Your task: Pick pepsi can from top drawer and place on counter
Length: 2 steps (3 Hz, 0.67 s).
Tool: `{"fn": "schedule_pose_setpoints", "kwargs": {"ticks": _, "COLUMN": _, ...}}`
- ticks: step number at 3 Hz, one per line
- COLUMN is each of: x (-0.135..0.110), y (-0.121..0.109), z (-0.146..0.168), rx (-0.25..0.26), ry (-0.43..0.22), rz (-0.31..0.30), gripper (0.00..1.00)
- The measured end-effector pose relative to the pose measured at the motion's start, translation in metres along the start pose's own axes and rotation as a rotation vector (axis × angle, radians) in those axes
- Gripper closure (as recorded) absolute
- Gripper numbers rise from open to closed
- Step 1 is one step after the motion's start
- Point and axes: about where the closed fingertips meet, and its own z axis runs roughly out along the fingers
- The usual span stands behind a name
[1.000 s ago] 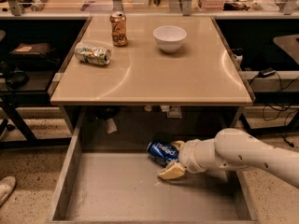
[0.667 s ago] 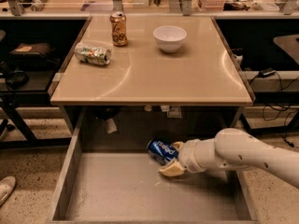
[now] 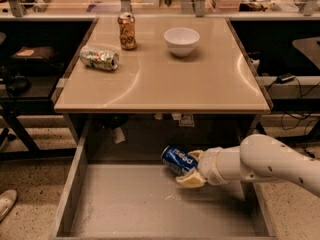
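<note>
You have a cream gripper (image 3: 192,169) on a white arm (image 3: 270,164) in the grey top drawer (image 3: 130,204), below the glossy beige counter's (image 3: 165,79) front edge. It clasps the blue pepsi can (image 3: 179,160) with white lettering. Near the far-left corner are a green-and-white can (image 3: 99,58) and an orange-brown can (image 3: 127,31). A white bowl (image 3: 181,40) sits by the far edge.

Upper frame: counter (image 3: 200,84); below and in front of it: drawer (image 3: 130,204), open.
On the counter: standing can (image 3: 127,30) at upper left, lying can (image 3: 99,58) just left of and before it, bowl (image 3: 181,40) right of both, towards the back edge. In the drawer, right of centre, near its back wall: pepsi can (image 3: 177,160), tilted, clasped between the fingers of the gripper (image 3: 190,168) just to its right. Reaching in from the right edge: arm (image 3: 270,164). At lower left, outside the drawer: shoe (image 3: 7,204).
</note>
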Motion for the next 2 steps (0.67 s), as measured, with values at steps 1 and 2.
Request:
{"fn": "schedule_pose_setpoints", "kwargs": {"ticks": 1, "x": -0.017, "y": -0.002, "z": -0.052, "rx": 0.057, "ry": 0.008, "rz": -0.043, "gripper": 1.0}}
{"fn": "schedule_pose_setpoints", "kwargs": {"ticks": 2, "x": -0.03, "y": -0.008, "z": -0.102, "rx": 0.108, "ry": 0.023, "rz": -0.08, "gripper": 1.0}}
